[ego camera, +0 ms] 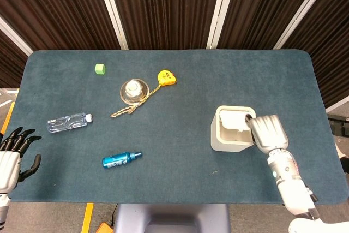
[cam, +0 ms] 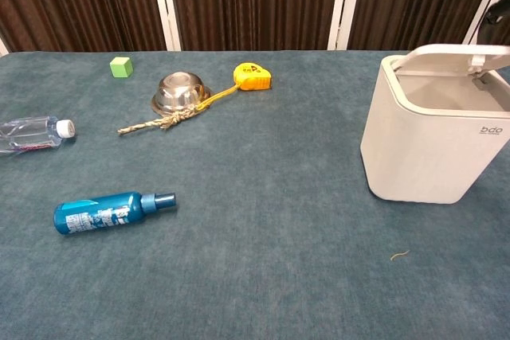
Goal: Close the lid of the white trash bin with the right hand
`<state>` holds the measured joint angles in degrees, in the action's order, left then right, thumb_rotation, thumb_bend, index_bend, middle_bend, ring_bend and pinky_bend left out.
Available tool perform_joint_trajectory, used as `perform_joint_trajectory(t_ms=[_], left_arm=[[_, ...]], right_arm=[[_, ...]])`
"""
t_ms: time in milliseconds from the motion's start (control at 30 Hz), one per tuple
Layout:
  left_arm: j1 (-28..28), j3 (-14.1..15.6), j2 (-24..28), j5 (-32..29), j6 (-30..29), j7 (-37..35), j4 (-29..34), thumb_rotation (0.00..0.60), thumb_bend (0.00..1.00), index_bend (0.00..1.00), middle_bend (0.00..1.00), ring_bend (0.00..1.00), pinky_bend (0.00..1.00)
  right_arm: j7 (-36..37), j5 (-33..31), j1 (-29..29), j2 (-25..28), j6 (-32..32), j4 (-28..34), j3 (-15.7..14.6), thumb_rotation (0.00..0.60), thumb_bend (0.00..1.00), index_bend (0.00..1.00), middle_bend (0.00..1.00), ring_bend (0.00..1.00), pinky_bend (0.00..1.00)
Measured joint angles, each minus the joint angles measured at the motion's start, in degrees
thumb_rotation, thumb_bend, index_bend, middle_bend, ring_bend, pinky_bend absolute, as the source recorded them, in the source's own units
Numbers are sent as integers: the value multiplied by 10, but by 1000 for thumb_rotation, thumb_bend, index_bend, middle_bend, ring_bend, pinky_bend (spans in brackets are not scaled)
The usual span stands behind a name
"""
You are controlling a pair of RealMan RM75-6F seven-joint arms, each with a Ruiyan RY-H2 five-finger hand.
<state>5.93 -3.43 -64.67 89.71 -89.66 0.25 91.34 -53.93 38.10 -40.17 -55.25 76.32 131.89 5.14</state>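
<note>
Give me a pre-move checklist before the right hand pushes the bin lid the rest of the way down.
1. Lid fully shut: not ok, a gap shows above the white trash bin.
2. Right hand over the lid: ok.
3. Firm contact with the lid: cannot tell.
4. Bin upright on the table: ok.
5. Left hand away from the bin: ok, at the table's left edge, holding nothing.
6. Blue spray bottle apart from the bin: ok.
</note>
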Motion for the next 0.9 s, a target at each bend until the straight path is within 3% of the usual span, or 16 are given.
perform_joint_trajectory(t_ms=[333, 900], left_arm=[[0, 0, 1, -1, 1, 1, 1, 600, 458, 298, 175, 94, 239], [0, -1, 2, -2, 0, -2, 0, 600, 459, 298, 175, 95, 239]], right_arm=[[28, 50, 20, 6, -24, -3, -39, 600, 854, 451, 819, 869, 958], [91, 32, 18, 18, -100, -49, -56, 600, 854, 442, 819, 869, 957]])
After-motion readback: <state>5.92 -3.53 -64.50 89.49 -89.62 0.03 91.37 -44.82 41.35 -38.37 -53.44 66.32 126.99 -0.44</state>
